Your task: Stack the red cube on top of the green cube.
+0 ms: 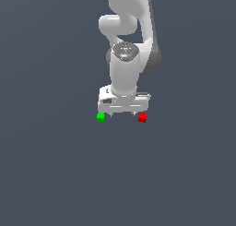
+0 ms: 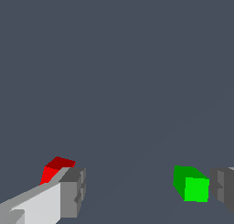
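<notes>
The white gripper point(image 1: 122, 113) hangs low with its jaws spread wide and empty — the green cube point(image 1: 101, 117) at the exterior view's left, the red cube point(image 1: 142, 117) at its right, both on the grey floor point(image 1: 55, 174).

Flat, even, shadowless simulator light

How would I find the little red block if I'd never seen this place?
Find the big white robot arm and follow it down to its gripper. Two tiny cubes sit on the dark floor by the fingertips, one on each side. The red cube is on the exterior view's right; its same-sized neighbour, the green cube, differs only in colour.
</notes>
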Tool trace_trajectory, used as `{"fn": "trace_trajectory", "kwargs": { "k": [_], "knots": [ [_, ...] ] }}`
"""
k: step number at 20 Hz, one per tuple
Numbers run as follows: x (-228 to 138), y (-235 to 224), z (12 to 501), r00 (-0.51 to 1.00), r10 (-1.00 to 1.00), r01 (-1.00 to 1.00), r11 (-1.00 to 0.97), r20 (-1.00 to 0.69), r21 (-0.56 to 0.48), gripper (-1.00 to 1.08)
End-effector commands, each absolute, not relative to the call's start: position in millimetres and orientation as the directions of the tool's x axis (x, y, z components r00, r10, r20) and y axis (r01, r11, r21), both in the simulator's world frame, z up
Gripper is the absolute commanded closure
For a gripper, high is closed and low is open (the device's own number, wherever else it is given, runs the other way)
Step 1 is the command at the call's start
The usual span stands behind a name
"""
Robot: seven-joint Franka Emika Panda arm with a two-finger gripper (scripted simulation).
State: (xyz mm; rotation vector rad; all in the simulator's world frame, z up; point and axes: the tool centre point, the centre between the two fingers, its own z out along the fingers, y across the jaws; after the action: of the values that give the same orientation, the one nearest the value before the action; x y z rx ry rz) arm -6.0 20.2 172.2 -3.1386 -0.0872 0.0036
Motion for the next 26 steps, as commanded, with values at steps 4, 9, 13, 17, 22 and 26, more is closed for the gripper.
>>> {"fn": "trace_trajectory", "kwargs": {
  "k": [4,9,13,17,22,26],
  "knots": [
    [-7.4,21.6,170.9,0.999,0.052,0.052,-0.999,-0.002,-0.002,-0.92],
    [-16.0,30.3,162.9,1.000,0.032,0.032,-1.000,-0.002,-0.002,-0.92],
    [-27.8,43.1,151.5,1.000,0.002,0.002,-1.000,-0.002,-0.001,-0.92],
    [-43.0,61.2,136.0,0.999,-0.038,-0.038,-0.999,-0.001,-0.001,-0.92],
    [-64.4,90.2,112.2,0.995,-0.100,-0.100,-0.995,-0.001,-0.001,-0.92],
    [-77.9,111.6,95.2,0.990,-0.143,-0.143,-0.990,-0.001,-0.001,-0.92]
  ]
}}
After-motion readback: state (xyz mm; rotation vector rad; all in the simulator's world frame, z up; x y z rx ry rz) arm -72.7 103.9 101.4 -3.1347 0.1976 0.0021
